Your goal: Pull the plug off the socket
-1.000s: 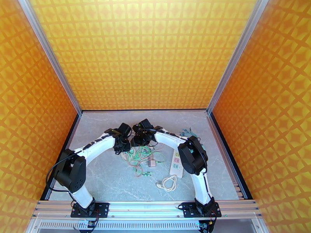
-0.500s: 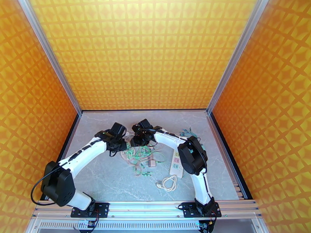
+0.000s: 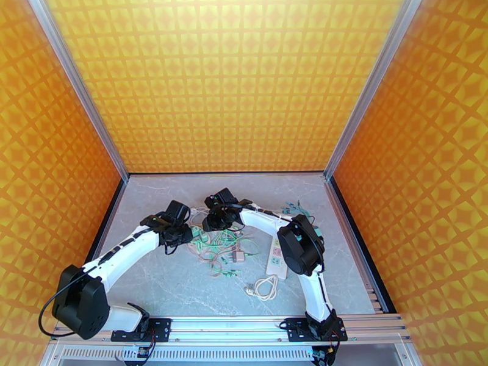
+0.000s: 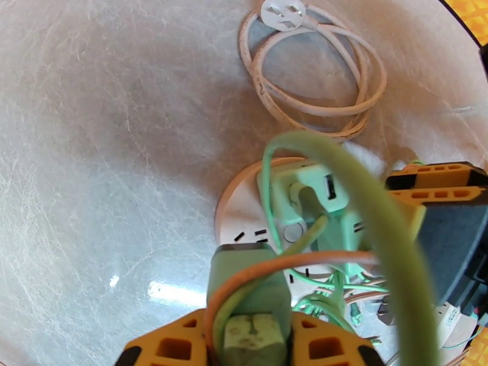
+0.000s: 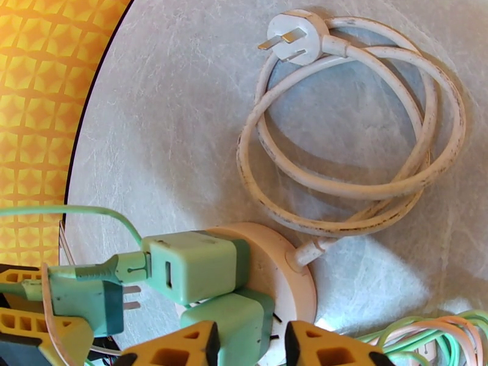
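A round pale socket [image 5: 287,269] lies on the grey table with green adapters plugged into it. My left gripper [image 4: 247,324] is shut on a green plug [image 4: 244,282]. In the right wrist view that plug [image 5: 85,297] hangs just left of the socket, its metal prongs [image 5: 131,294] bare and out of it. My right gripper [image 5: 247,337] is shut on a green adapter [image 5: 226,324] seated on the socket. A second green adapter [image 5: 195,263] stands beside it. From above, the left gripper [image 3: 183,230] and right gripper [image 3: 213,222] sit close together mid-table.
A long white power strip [image 3: 277,254] lies to the right beside my right arm, with a coiled cord [image 3: 263,288] near it. A tangle of green and pink cables [image 3: 222,248] lies between. The round socket's white cord [image 5: 366,190] is looped, ending in a three-pin plug [image 5: 287,35]. Orange walls enclose the table.
My left arm has drawn back to the left and dropped lower, carrying the green plug away from the right gripper. The right arm has stayed in place.
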